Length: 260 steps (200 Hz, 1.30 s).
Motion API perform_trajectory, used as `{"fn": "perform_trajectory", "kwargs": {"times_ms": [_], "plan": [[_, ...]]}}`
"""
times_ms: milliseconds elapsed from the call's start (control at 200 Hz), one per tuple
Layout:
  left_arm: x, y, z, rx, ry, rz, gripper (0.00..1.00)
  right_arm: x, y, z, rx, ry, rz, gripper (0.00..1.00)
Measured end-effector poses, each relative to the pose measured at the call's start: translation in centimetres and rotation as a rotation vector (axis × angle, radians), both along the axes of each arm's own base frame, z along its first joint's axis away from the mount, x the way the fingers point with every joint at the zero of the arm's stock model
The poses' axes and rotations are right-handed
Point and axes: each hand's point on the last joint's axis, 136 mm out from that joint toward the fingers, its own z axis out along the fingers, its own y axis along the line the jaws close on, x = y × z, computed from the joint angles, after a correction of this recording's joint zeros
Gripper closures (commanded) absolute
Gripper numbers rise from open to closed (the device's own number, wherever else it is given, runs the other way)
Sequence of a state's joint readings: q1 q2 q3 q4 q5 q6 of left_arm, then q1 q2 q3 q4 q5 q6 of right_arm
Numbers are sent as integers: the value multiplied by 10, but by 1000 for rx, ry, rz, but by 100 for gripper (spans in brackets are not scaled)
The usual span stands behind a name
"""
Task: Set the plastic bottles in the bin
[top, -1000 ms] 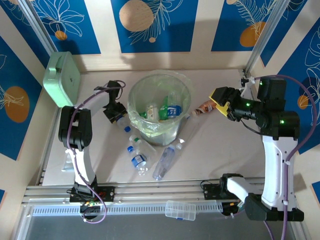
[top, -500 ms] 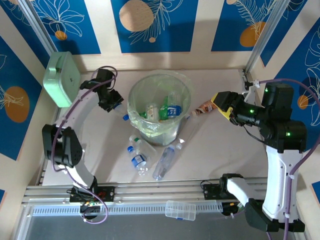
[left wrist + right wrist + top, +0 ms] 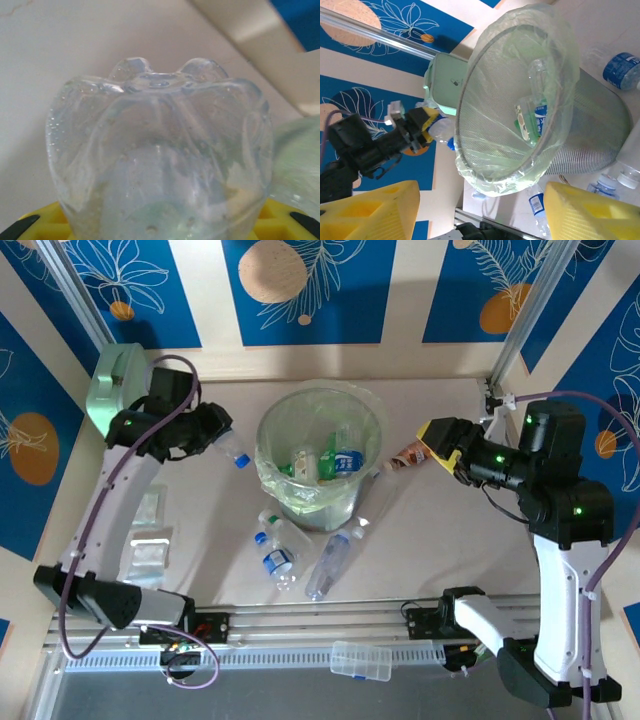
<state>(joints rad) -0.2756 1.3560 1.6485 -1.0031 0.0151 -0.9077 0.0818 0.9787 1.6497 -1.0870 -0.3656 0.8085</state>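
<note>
My left gripper is clamped on a clear bottle. Its lobed base faces my wrist, and my yellow fingers press in at either side. The bottle's long axis runs straight out along my fingers, so the blue cap is the end farthest from me. The bin lies just past that cap, with its near rim close ahead of the cap and slightly to one side. From above I cannot tell whether the cap is higher than the rim. As I judge it, I have to carry the bottle forward along its own axis until it hangs over the mouth before I let go.

My right gripper is spread wide with nothing between its fingers. It faces the bin from the opposite side and stands farther from the rim. The left gripper is nearer and already loaded, so this drop falls to the left.

Several bottles already lie inside the bin. The loose bottles lie on the table at its foot.

The blue labels carry white print, but in both the top and right wrist views it is too small to read. My held bottle shows no label from this end.
</note>
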Motion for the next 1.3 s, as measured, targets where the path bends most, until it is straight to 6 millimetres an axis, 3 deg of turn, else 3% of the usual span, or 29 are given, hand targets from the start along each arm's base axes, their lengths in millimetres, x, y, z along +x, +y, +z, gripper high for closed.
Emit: {"fn": "perform_trajectory", "kwargs": {"times_ms": [120,260,405,525,850,1025,1300], "plan": [[-11,-4,44,-25,-113,-42,57,4,7,7,-7,-32,20,33],[-19,-25,93,-52,-233,-151,59,13,19,14,-19,-68,48,33],[-27,-60,132,-48,-319,-297,59,28,32,16,-28,-85,73,33],[-28,-97,152,-37,-360,-418,59,38,36,15,-39,-83,74,33],[-7,-145,123,-9,-277,-514,59,33,30,21,-53,-122,48,32],[-9,-168,113,-3,-255,-572,58,28,16,22,-72,-133,4,32],[0,-192,82,41,-200,-636,55,5,-3,13,-80,-125,-52,32]]}}
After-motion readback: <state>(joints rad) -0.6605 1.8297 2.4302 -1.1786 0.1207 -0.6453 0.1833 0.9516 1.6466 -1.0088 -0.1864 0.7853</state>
